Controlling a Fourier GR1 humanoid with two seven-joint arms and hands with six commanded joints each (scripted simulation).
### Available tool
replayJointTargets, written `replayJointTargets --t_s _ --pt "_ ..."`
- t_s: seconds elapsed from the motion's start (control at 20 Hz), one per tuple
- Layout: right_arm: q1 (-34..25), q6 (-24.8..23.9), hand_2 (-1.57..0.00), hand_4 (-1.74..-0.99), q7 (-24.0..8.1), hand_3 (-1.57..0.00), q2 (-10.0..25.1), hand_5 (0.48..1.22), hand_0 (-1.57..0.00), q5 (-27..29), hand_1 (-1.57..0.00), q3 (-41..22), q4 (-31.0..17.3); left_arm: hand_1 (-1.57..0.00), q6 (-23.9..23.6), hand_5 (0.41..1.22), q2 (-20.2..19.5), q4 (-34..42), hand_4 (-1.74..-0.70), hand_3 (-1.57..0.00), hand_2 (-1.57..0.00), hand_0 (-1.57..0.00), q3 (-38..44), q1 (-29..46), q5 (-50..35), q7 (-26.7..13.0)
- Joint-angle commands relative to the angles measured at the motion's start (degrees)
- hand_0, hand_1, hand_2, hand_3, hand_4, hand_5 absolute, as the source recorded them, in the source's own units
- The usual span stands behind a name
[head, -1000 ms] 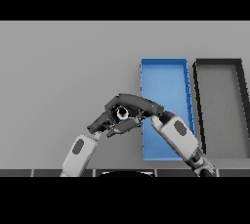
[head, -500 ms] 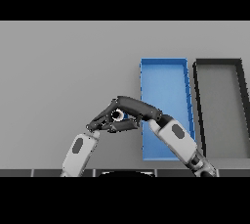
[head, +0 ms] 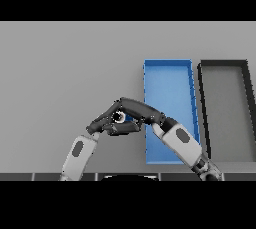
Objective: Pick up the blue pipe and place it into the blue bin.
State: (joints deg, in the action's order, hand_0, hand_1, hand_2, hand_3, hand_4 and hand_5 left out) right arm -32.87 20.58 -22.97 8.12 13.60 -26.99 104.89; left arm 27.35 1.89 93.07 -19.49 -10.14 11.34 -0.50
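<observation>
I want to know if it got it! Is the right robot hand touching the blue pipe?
Touching. In the head view, the right robot hand has its fingers curled round the blue pipe, with no gap showing between them.

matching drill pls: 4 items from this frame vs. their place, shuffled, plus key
Items:
1. blue bin
2. black bin
3. left hand
4. right hand

Places:
A. farthest right on the table
B. left of the blue bin's left wall, fingers meeting the other hand
C. between the hands and the black bin
D. reaching leftward from the blue bin's left wall

Pairs: 1-C, 2-A, 3-B, 4-D
</observation>
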Motion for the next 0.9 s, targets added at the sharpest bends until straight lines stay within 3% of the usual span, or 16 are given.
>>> replayJointTargets --t_s 0.0,0.15,0.2,0.25,0.35,0.55,0.7,0.85 --pt "-0.1 0.1 -1.57 -1.74 -0.3 -1.57 0.1 1.217 -1.57 -0.3 -1.57 -0.1 0.0 -0.22 -0.2 0.848 0.4 0.5 -1.02 -0.19 -0.22 -0.24 -0.2 0.6 -0.1 -1.3" --pt "0.8 0.4 -1.57 -1.74 1.2 -1.57 0.5 1.219 -1.57 -1.4 -1.57 -0.3 0.2 -0.11 0.1 0.647 0.9 0.0 -0.97 -0.1 -0.11 -0.12 0.3 0.5 -1.5 -3.4" --pt "0.7 0.3 -1.57 -1.74 1.3 -1.57 0.0 1.219 -1.57 -1.5 -1.57 -0.3 -0.3 -0.09 0.0 0.603 1.1 0.1 -0.97 -0.08 -0.09 -0.1 0.7 0.5 -2.1 -4.8" --pt "0.4 -0.3 -1.57 -1.741 -0.3 -1.57 -0.8 1.22 -1.57 -0.3 -1.57 0.2 -0.4 -0.07 -0.5 0.567 0.9 0.2 -0.97 -0.06 -0.07 -0.08 0.4 1.0 -1.3 -3.3" --pt "1.2 0.1 -1.57 -1.741 1.3 -1.57 -0.9 1.22 -1.57 0.4 -1.57 0.5 -0.2 -0.05 -1.1 0.513 0.6 0.2 -0.95 -0.04 -0.04 -0.05 0.5 0.8 -0.6 -3.9" --pt "-1.4 -2.6 -1.57 -1.741 -3.6 -1.57 -1.6 1.221 -1.57 9.8 -1.57 4.1 1.2 -0.02 -1.3 0.474 0.0 -0.6 -0.92 -0.02 -0.02 -0.02 -0.1 1.7 0.7 -3.1" --pt "-8.6 -6.2 -1.57 -1.741 -9.2 -1.57 -2.0 1.221 -1.57 17.1 -1.57 8.3 1.3 -0.01 -1.2 0.456 0.6 -0.8 -0.91 -0.01 -0.01 -0.01 -0.1 0.6 0.4 -4.2" --pt "-17.0 -6.4 -1.57 -1.741 -9.6 -1.57 0.2 1.221 -1.57 23.6 -1.57 13.3 -0.9 0.0 -0.7 0.441 0.4 -0.9 -0.91 0.0 0.0 0.0 -0.1 1.0 0.0 -4.4"
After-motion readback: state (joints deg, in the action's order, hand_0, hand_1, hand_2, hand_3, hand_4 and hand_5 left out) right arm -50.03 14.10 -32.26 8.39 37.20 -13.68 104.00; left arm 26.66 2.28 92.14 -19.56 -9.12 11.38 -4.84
